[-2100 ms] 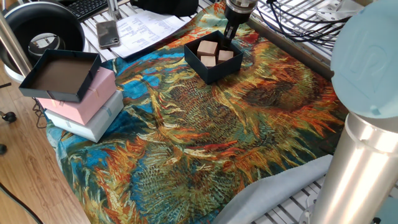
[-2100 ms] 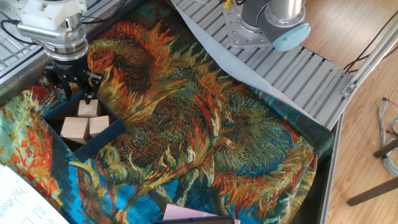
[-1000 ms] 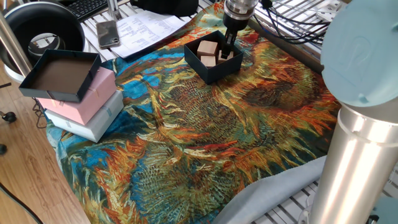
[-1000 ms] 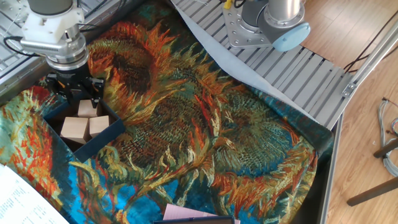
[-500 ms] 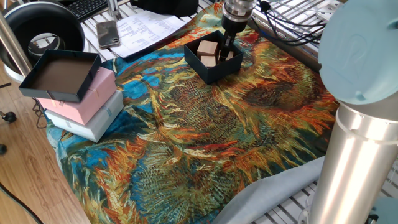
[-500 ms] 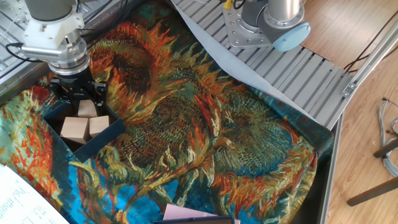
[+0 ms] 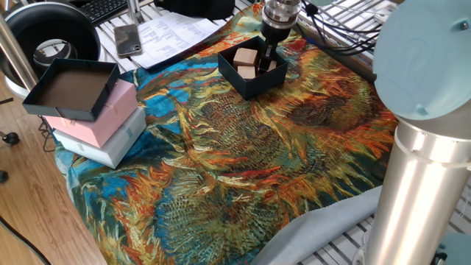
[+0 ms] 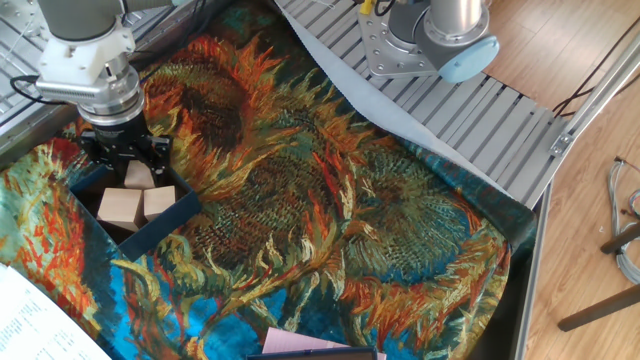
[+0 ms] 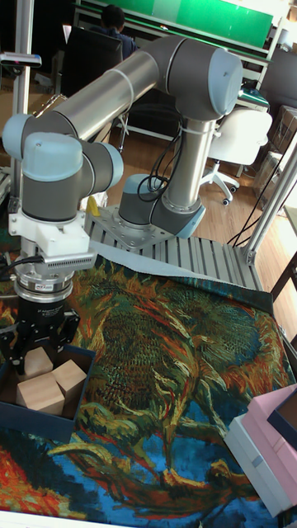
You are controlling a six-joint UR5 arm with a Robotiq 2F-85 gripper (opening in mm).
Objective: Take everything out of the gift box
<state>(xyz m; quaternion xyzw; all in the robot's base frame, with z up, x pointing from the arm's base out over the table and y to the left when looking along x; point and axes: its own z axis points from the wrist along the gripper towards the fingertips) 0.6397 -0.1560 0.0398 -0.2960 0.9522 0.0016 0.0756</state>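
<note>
Spread across the table: a sunflower-print cloth, with the UR5 arm reaching over it to its 9 o'clock edge in the other fixed view. Found there, sitting flat on the cloth: the gift box, with all three wooden cubes inside it, so nothing taken out yet.

Compared with two seconds before: lowered steadily, from above the box rim to down between the walls. Shifted nothing else; box and cubes lay exactly where they had been. Judged from that: reach finished, and the first grasp of the task about to be made, with all three removals still ahead.

Then the gripper: held spread wide, fingers reaching down on either side of the far cube at the box's 12 o'clock. Looked not yet pressed in against it; could not tell whether either pad already touched wood. Carried nothing and lifted nothing.

Left alone at the box's 6 o'clock side: the slightly bigger cube and the third cube, side by side, touching or nearly so, just beside the straddled one. Judged a small risk of a finger nudging these neighbours on closing.
</note>
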